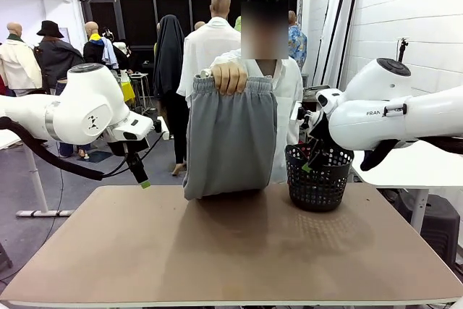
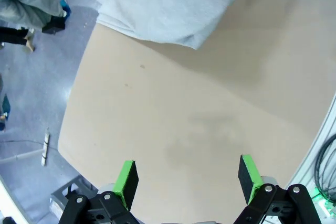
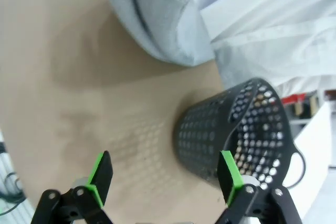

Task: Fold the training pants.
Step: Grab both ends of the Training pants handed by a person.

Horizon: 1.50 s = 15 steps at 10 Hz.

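A person at the far side of the table (image 1: 239, 251) holds the light grey training pants (image 1: 230, 139) up by the gathered waistband with one hand (image 1: 229, 76). Their lower fold hangs just above the table near its far edge. A black perforated basket (image 1: 317, 175) stands just beside them, on the robot's right. The left tool (image 2: 189, 174) hangs released above bare table. The right tool (image 3: 165, 174), likewise spread and gripping nothing, hovers near the basket.
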Tool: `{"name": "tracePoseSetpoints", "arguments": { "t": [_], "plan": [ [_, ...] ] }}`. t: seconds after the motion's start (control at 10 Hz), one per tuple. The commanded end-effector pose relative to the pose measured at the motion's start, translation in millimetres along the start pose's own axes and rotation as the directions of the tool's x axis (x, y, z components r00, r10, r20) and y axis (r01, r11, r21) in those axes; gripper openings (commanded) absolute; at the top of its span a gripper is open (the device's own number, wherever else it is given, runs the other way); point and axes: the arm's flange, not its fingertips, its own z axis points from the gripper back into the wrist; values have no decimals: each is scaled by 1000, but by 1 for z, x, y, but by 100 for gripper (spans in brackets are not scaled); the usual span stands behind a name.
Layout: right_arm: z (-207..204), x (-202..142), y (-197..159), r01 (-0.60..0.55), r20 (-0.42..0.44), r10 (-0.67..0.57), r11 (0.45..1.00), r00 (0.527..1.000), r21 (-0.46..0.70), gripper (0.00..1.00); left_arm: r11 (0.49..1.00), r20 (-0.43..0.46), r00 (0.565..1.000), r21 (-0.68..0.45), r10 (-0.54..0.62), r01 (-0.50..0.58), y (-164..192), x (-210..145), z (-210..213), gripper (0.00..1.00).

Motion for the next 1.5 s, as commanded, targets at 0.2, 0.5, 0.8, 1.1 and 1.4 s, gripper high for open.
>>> {"name": "tracePoseSetpoints", "arguments": {
  "t": [0.2,0.5,0.8,1.1,1.4],
  "plan": [
    [-25,-18,-13,-79,180,63,994,982,81,100,991,172,982,-96,-79,97,5,-7,-20,100],
    [-35,-19,-21,-123,269,90,987,959,108,100,974,250,959,-144,-135,175,8,-4,-25,100],
    [-38,-17,-24,-159,376,101,979,921,127,100,956,343,928,-191,-148,223,5,1,-29,100],
    [-34,-18,-22,-144,407,84,982,910,121,100,931,433,880,-202,-193,304,3,4,-28,100],
    [-25,-15,-16,-140,391,85,983,917,115,100,944,398,898,-181,-186,276,-4,5,-22,100]
  ]
}}
